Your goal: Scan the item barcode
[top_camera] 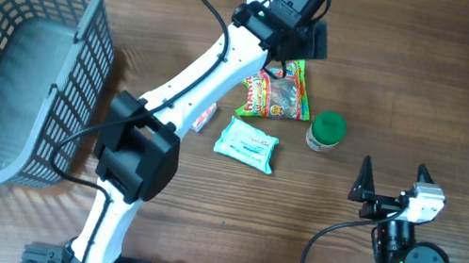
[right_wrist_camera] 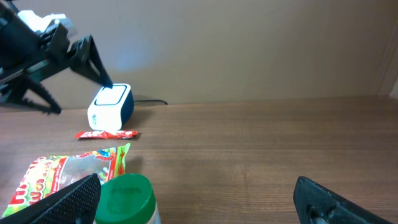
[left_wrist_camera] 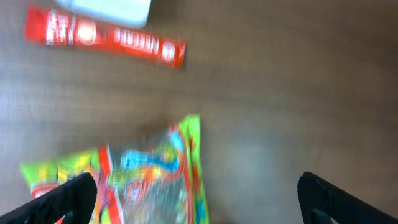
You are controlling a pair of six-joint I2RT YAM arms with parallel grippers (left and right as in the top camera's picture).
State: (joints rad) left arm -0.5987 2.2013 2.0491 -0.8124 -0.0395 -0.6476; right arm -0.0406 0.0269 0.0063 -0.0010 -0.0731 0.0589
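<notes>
Nearest the base: right gripper (top_camera: pixel 394 170), jaws spread wide, empty, hovering over bare wood well apart from the goods. Next out: green-lidded jar (top_camera: pixel 326 131), upright; beside it a pale flat wipes packet (top_camera: pixel 247 143). Beyond these: candy bag (top_camera: pixel 277 91), the likely item for scanning, lying flat on the table (top_camera: pixel 436 70) just left of the jar, printed face up, no barcode visible on that face. Handling, by judgement: very light, soft and crinkly, glossy film prone to slipping and buckling; contents loose and shifting. Best taken by a sealed end seam or a corner, since the flat middle offers little to pinch. Directly above the bag's far end: left gripper (left_wrist_camera: pixel 196 190), jaws fully apart, holding nothing. Further out: red stick (left_wrist_camera: pixel 106 38), flat. Furthest: scanner (right_wrist_camera: pixel 111 106), a small white and blue box with a cable, just behind the stick. Far left: grey slatted basket (top_camera: pixel 84 59). Surface: dark wood-grain tabletop, smooth, matt. Room: plain beige wall (right_wrist_camera: pixel 249 43) behind the table.
</notes>
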